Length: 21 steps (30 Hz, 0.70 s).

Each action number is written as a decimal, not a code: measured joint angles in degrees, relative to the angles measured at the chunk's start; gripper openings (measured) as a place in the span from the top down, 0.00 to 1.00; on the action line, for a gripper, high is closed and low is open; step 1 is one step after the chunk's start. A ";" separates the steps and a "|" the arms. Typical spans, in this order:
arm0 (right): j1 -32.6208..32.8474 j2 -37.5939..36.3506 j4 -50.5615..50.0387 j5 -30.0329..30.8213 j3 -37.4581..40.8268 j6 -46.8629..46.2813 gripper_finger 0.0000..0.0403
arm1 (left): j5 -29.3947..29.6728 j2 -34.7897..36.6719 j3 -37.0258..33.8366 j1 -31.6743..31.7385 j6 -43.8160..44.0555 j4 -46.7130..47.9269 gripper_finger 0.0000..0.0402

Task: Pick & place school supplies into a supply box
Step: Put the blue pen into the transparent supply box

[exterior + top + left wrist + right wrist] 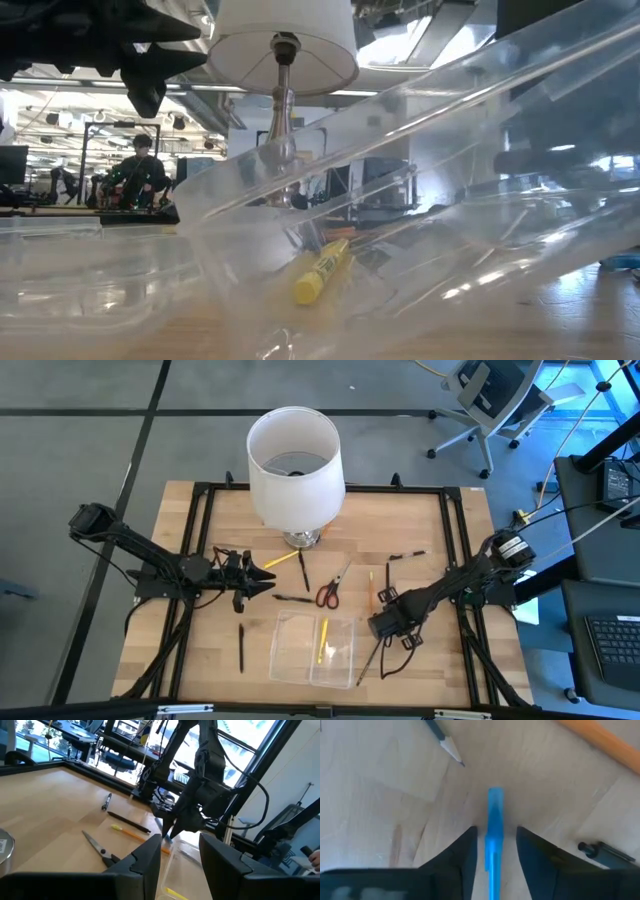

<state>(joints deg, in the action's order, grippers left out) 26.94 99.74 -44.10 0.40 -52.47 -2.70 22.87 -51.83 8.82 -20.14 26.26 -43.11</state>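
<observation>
A blue pen [495, 835] lies on the wooden table. My right gripper [496, 857] points down over it, open, with one finger on each side of the pen and a thin gap to each. In the high view this gripper [385, 626] is just right of the clear supply box [290, 660], which holds a yellow marker [323, 642]. My left gripper [265, 575] hovers level at the left, open and empty [180, 860]. Red-handled scissors [330, 590] and loose pencils lie flat between the two arms.
A white lampshade on a metal foot [295, 470] stands at the far middle. A sharpened pencil [445, 742], an orange pencil [600, 740] and a black pen [605, 851] lie close around the blue pen. Another black pen [240, 647] lies left of the box.
</observation>
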 joint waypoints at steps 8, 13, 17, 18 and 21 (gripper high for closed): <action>0.00 0.07 1.04 0.02 0.22 1.43 0.85 | 0.09 0.00 0.02 -0.02 0.00 0.13 0.68; 0.00 0.09 0.95 -0.14 0.23 1.06 0.89 | 0.11 0.00 0.01 0.00 0.00 0.13 0.68; -0.04 0.13 0.45 -0.63 0.23 -1.28 0.87 | 0.13 0.00 0.02 0.00 0.00 0.13 0.68; -0.04 0.13 0.27 -0.63 0.23 -1.64 0.87 | 0.13 0.00 0.02 0.00 0.00 0.13 0.68; -0.04 -0.20 -0.34 -0.72 0.27 -2.01 0.88 | 0.15 0.00 0.02 0.00 0.00 0.13 0.68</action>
<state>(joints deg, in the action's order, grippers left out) 26.89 99.54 -44.44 -0.32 -52.20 -4.71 23.03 -51.83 8.84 -20.14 26.26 -42.98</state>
